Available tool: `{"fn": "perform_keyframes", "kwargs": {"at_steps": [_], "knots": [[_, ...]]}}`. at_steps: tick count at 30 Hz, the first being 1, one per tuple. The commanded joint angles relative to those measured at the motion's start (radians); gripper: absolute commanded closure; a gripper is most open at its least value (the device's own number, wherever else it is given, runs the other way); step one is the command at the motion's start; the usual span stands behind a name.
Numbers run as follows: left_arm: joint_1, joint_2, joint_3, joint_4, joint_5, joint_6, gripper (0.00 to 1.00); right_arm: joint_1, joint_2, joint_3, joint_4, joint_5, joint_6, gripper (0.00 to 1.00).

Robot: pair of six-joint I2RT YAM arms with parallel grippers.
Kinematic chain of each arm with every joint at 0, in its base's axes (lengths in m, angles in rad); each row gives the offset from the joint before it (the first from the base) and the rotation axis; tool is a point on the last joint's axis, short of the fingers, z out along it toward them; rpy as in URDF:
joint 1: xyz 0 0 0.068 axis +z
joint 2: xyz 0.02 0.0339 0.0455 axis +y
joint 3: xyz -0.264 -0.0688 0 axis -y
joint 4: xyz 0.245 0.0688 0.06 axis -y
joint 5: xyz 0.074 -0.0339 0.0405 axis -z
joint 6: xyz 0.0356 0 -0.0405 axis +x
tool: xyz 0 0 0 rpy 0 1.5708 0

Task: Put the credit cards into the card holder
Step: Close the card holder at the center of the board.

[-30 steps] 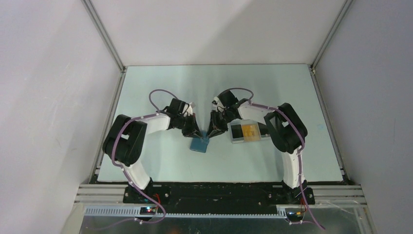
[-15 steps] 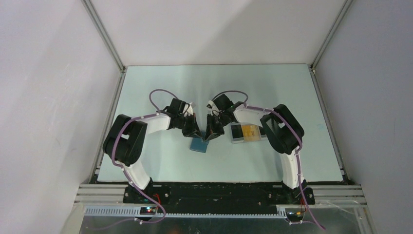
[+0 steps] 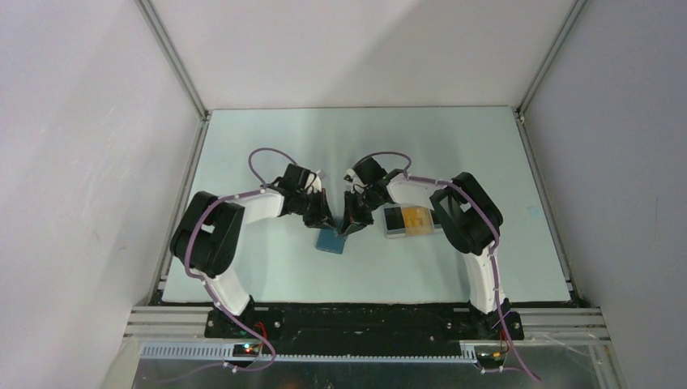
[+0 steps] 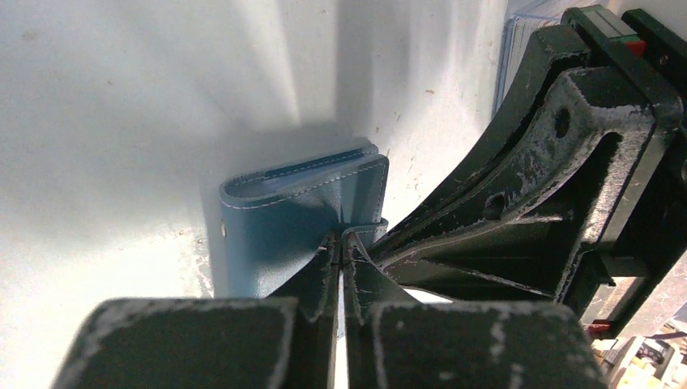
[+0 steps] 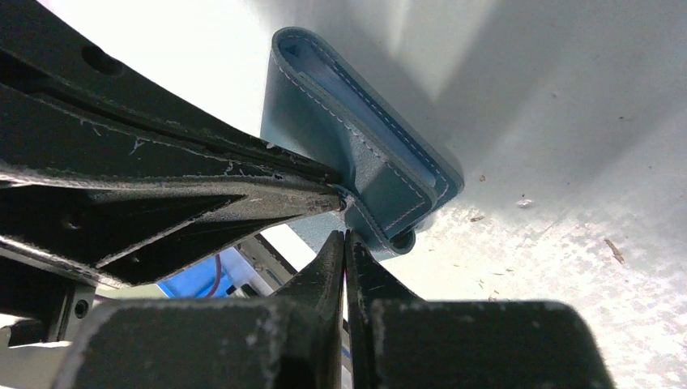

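Observation:
The blue card holder [image 3: 332,241] lies folded on the table between both arms. In the left wrist view the card holder [image 4: 292,215] shows its stitched cover, and my left gripper [image 4: 341,241] is shut on its near edge. From the other side my right gripper [image 5: 346,235] is shut on the card holder [image 5: 364,162] at the same corner, its tips almost touching the left fingers [image 5: 243,182]. Seen from above, the left gripper [image 3: 326,224] and right gripper [image 3: 344,229] meet over the holder. A yellow-orange credit card [image 3: 416,219] and a black one [image 3: 394,219] lie in a tray.
The clear plastic tray [image 3: 409,232] stands just right of the holder, under the right arm's forearm; its corner [image 4: 518,49] shows in the left wrist view. Grey walls enclose the table on the left, back and right.
The right gripper has closed at the holder's corner, and the right arm has shifted a little left. The left arm has hardly moved.

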Motion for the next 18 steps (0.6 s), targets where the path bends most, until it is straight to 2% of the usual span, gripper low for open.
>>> {"fn": "perform_keyframes", "kwargs": {"at_steps": [1, 18], "knots": [[-0.014, -0.027, -0.017, -0.039, -0.077, 0.047, 0.97, 0.004, -0.034, 0.027, -0.004, 0.034, -0.013, 0.95], [-0.028, -0.059, -0.028, -0.070, -0.108, 0.055, 1.00, 0.000, -0.086, 0.015, 0.032, 0.011, -0.016, 0.95]]}}
